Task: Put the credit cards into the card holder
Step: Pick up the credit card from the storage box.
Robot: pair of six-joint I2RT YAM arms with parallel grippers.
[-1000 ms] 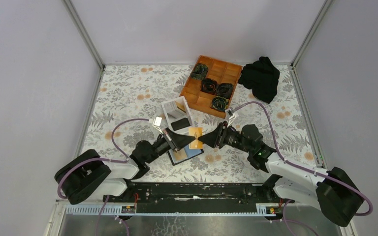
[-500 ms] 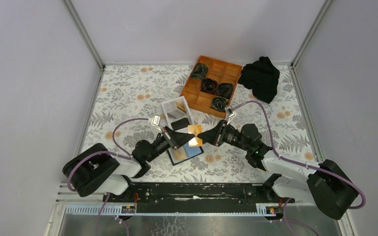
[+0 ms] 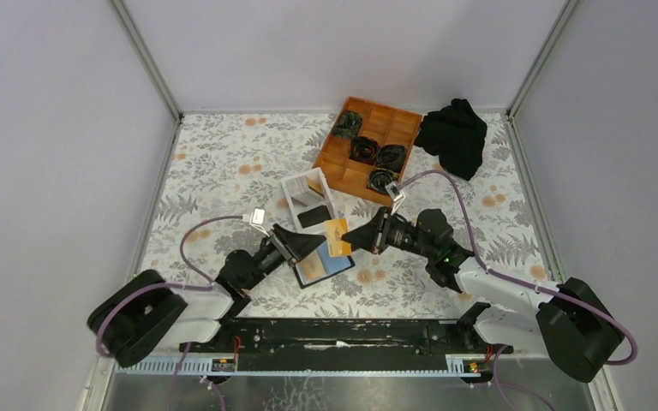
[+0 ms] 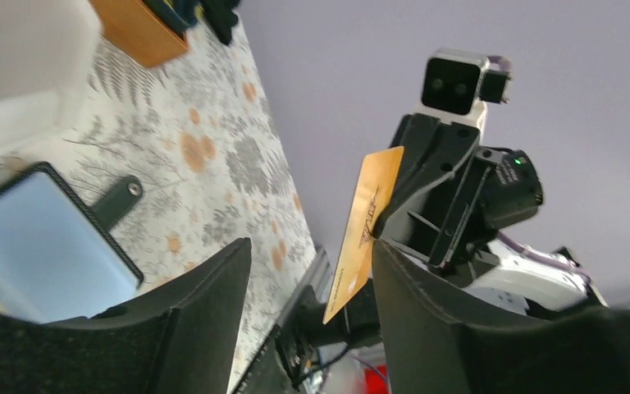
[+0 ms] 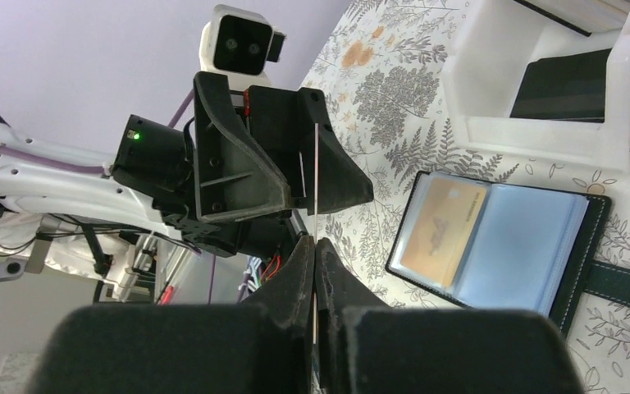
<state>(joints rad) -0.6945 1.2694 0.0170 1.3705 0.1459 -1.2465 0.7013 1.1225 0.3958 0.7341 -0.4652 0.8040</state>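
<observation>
An orange-tan credit card stands on edge above the table, pinched at its right end by my right gripper, which is shut on it. From the right wrist it shows as a thin edge-on line between the closed jaws. My left gripper is open just left of the card and no longer touches it; the card shows beyond its spread fingers. The black card holder lies open flat below, with an orange card and a light blue one in its pockets.
A white open-topped box with a black item inside stands just behind the card holder. Farther back are an orange wooden compartment tray with dark rolled items and a black cloth. The holder's strap tab sticks out to the right.
The left gripper, shut on the orange card before, has opened and drawn back to the left. The right gripper has shut on the card and now holds it alone.
</observation>
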